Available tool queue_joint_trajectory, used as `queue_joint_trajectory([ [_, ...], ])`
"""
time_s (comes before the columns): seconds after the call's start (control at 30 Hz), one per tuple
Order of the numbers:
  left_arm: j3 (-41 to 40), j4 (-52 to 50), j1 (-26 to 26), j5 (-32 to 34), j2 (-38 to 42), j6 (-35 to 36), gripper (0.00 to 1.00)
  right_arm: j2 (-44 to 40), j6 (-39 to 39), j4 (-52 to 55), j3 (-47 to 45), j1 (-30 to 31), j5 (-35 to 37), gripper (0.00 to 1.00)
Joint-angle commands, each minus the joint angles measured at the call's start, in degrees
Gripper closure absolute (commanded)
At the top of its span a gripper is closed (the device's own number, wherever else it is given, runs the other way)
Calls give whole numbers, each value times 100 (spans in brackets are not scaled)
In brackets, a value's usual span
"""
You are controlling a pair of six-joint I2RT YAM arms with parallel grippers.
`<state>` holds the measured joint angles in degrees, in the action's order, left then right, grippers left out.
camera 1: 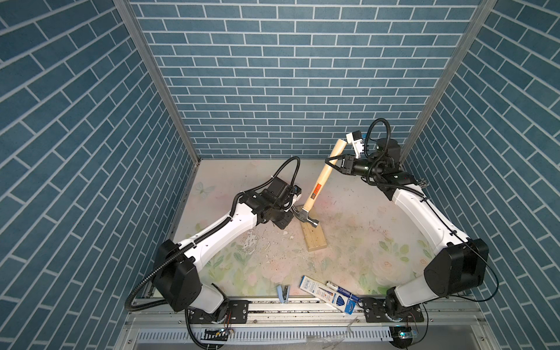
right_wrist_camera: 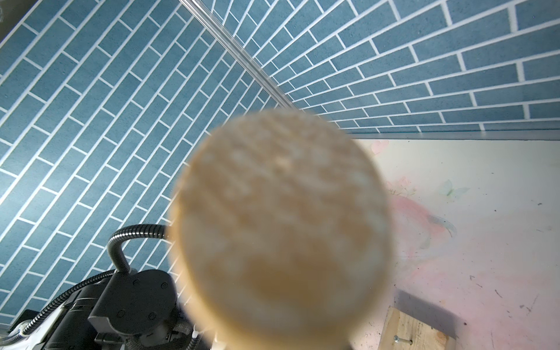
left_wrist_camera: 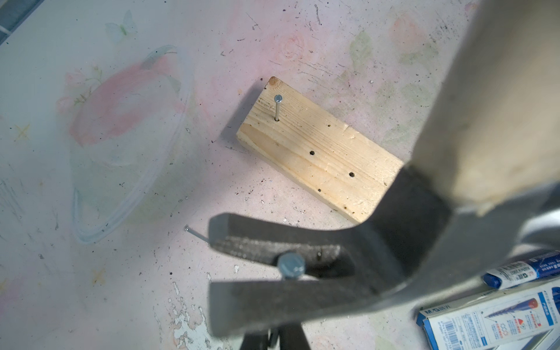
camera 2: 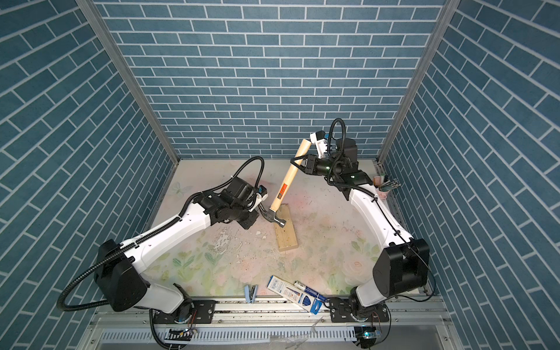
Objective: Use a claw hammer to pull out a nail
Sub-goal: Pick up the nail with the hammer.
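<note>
Top views: the hammer [camera 1: 318, 188] stands tilted over the counter [camera 1: 348, 242], head low at the far end of the block [camera 1: 315, 239], handle rising toward the back wall. The right claw [camera 1: 331, 162] pinches the handle near its butt; we judge that high hold is for leverage. Whether the head touches the block we cannot tell.

Left wrist view: the fork [left_wrist_camera: 272, 300] hangs off the block's side with the nail [left_wrist_camera: 291, 266] caught in its slot, head up and clear of the wood, so we judge the pull done. The left claw [left_wrist_camera: 274, 336] sits pressed together just under the fork, likely on the shank; the fork hides that contact.

Around: a box [camera 1: 328, 292] and stapler [camera 1: 283, 293] at the front edge, well apart. A second nail [left_wrist_camera: 277, 107] stands at the block's far end; a loose nail [left_wrist_camera: 195, 234] lies beside the fork. We judge nothing blocks the claws.
</note>
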<state>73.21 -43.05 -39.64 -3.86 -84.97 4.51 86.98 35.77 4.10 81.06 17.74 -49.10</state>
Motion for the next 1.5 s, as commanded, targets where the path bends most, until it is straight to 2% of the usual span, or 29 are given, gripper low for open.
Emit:
queue_joint_trajectory([
  [0.0,-8,-169,-26,52,-28,63,90,-42,835,-474,218,19,-331,100],
  [0.43,2,-151,-26,25,-18,35,100,47,853,-471,243,123,-363,100],
  [0.97,27,-151,13,294,-9,-77,100,112,803,-426,218,230,-368,100],
  [1.47,20,-66,651,188,53,-681,100,-134,272,253,108,251,19,100],
])
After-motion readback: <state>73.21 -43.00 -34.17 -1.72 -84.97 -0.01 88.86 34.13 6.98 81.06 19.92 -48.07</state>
